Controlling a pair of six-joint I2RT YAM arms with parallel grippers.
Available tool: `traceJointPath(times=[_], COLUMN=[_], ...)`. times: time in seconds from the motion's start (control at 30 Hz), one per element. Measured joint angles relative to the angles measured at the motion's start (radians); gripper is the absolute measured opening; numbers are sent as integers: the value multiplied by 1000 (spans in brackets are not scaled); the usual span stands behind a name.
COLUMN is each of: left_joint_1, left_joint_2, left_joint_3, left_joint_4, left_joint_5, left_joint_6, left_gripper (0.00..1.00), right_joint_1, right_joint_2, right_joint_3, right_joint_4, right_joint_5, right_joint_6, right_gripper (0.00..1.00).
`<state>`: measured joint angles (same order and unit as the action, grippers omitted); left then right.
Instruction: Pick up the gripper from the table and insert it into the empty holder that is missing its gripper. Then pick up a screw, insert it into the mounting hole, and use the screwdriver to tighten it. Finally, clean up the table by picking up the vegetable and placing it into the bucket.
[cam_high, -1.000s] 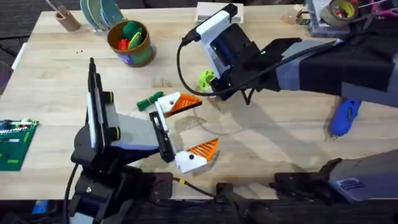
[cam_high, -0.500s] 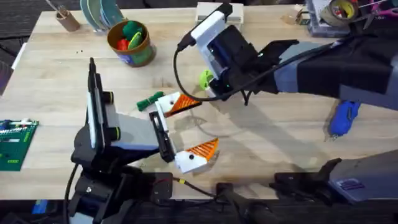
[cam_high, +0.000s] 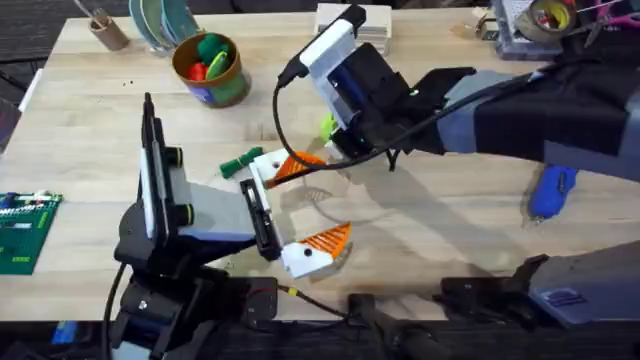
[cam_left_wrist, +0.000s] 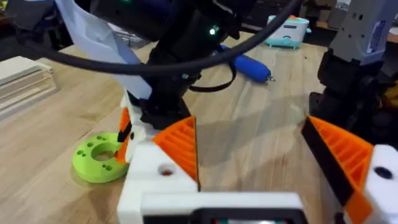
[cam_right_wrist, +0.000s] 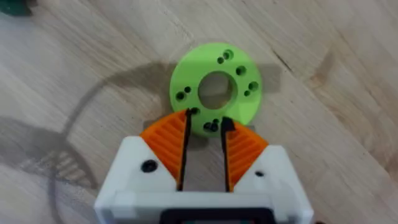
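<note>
My left gripper (cam_high: 305, 205) lies open on the table. Each of its white holders (cam_high: 262, 168) carries an orange ribbed gripper wedge (cam_high: 297, 164). My right gripper (cam_right_wrist: 205, 132) hangs over the near rim of the lime-green disc (cam_right_wrist: 216, 87), its fingers a narrow gap apart with one of the disc's small holes between the tips. The blue screwdriver (cam_high: 552, 190) lies far right. The dark green vegetable (cam_high: 238, 163) rests just left of the upper holder. The bucket (cam_high: 228, 90) stands at the back left with toys inside.
A green circuit board (cam_high: 25, 230) lies at the left edge. A brown cup (cam_high: 108, 35) and stacked plates (cam_high: 160, 22) stand at the back left. A tape roll (cam_high: 548, 15) and clutter sit at the back right. The right arm (cam_high: 520, 110) spans the table's right half.
The right arm has shifted a little left and toward the front, so its wrist now covers more of the lime-green disc. The left arm has not moved.
</note>
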<state>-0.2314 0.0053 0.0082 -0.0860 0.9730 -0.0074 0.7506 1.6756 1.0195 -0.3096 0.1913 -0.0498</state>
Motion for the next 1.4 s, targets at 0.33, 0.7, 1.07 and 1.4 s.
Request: traceJointPath(times=[0.33, 0.7, 1.07, 1.4], left_joint_1=[0, 0, 0, 0], left_joint_2=[0, 0, 0, 0], left_joint_3=[0, 0, 0, 0], left_joint_4=[0, 0, 0, 0], left_joint_5=[0, 0, 0, 0], left_joint_6=[0, 0, 0, 0], left_gripper=[993, 993, 994, 992], right_joint_1=[-1, -3, -3, -3], right_joint_2=[13, 13, 13, 13], right_joint_3=[0, 1, 6, 7], right_joint_4=[-1, -2, -5, -4], right_joint_5=[3, 8, 14, 15], right_joint_6=[0, -3, -3, -3], right_gripper=[362, 240, 80, 12])
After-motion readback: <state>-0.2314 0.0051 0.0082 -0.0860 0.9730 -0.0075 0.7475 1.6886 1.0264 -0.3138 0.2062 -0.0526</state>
